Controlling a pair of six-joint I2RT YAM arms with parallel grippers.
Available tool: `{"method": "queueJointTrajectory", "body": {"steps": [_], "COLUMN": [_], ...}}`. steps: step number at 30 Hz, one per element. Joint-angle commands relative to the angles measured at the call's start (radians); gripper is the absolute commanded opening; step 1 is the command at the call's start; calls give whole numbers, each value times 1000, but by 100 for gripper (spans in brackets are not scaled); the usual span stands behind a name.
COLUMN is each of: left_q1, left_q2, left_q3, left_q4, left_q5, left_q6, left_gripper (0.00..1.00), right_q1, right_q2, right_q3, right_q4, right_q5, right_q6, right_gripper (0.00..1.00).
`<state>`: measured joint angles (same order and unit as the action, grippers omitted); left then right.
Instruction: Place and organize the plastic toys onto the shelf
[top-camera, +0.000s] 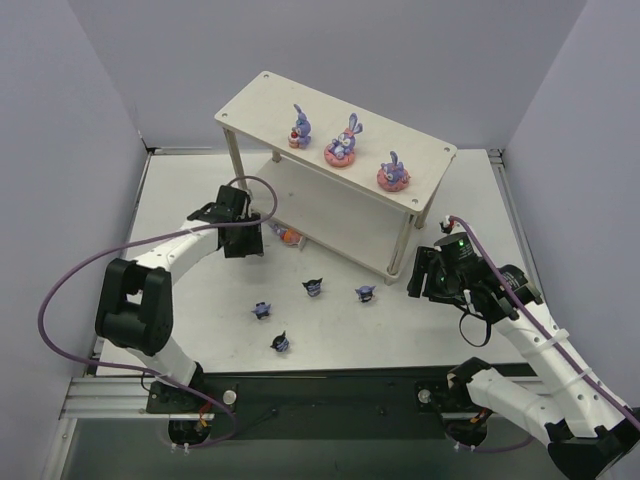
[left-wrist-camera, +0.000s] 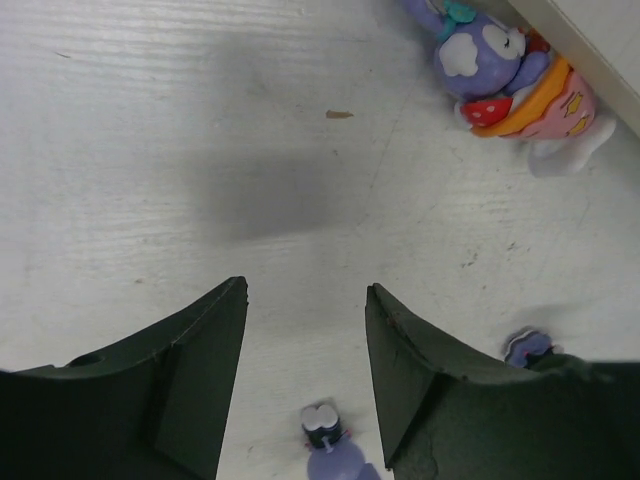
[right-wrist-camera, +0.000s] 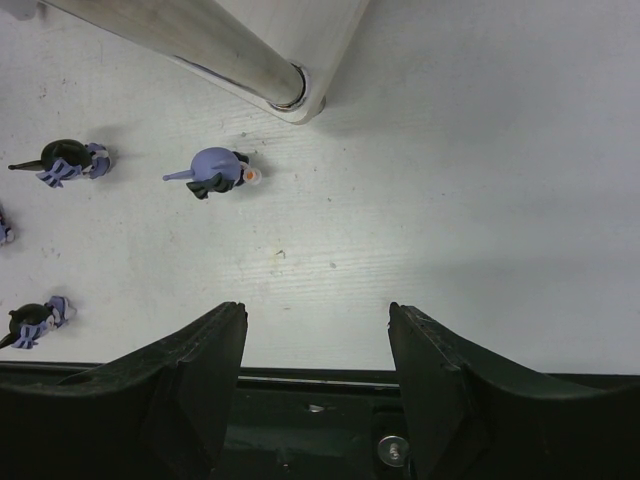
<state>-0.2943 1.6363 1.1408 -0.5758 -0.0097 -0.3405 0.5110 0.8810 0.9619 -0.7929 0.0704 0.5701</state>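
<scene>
Three purple rabbits (top-camera: 343, 143) stand in a row on the top board of the pale wooden shelf (top-camera: 262, 100). A fourth rabbit (top-camera: 288, 236) on an orange-pink base lies on the table by the shelf's lower board; the left wrist view shows this rabbit (left-wrist-camera: 510, 80) at upper right. My left gripper (top-camera: 245, 245) hovers just left of it, open and empty (left-wrist-camera: 306, 288). Several dark blue figures (top-camera: 314, 287) stand on the table in front of the shelf. One blue figure (left-wrist-camera: 330, 445) shows low between the left fingers. My right gripper (top-camera: 418, 278) is open and empty (right-wrist-camera: 316, 310).
The shelf's front right leg (right-wrist-camera: 230, 50) stands just ahead of the right gripper, with a blue figure (right-wrist-camera: 215, 170) lying near it and others (right-wrist-camera: 65, 160) further left. Grey walls enclose the table on three sides. The table's near edge and a black rail (top-camera: 330, 385) run below.
</scene>
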Motion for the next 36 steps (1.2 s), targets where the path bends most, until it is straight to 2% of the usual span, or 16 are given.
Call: {"method": "queueJointTrajectory", "body": {"steps": [1,8,13,19,27,36], "left_q1": [-2,7,11,12,15,15], "left_q2": [-23,5,57,111,151,217], "left_q3": [-91,-190,-248,-245,-234,-197], "left_q4": [332,702,853,869,910,896], "left_q5": [83,65,25,-39,-73,-96], "left_q6": [-236,-492,-667,-745,-765,-779], "left_gripper": [61,61,60,53,51,41], "right_q1": [-3,-3,-5,-3,-3,-3], "right_q2": [4,-4,-5,-7,1,-1], "right_q3": [26,20,26,31,34,38], "right_q4": [-20,-17,-16,-17,-17,-19], "right_q5": [6,12,23,29,22,23], "right_q6": [-15,-4,-6,-6,-9,-13], "right_gripper": [60,60,60,60,60,60]}}
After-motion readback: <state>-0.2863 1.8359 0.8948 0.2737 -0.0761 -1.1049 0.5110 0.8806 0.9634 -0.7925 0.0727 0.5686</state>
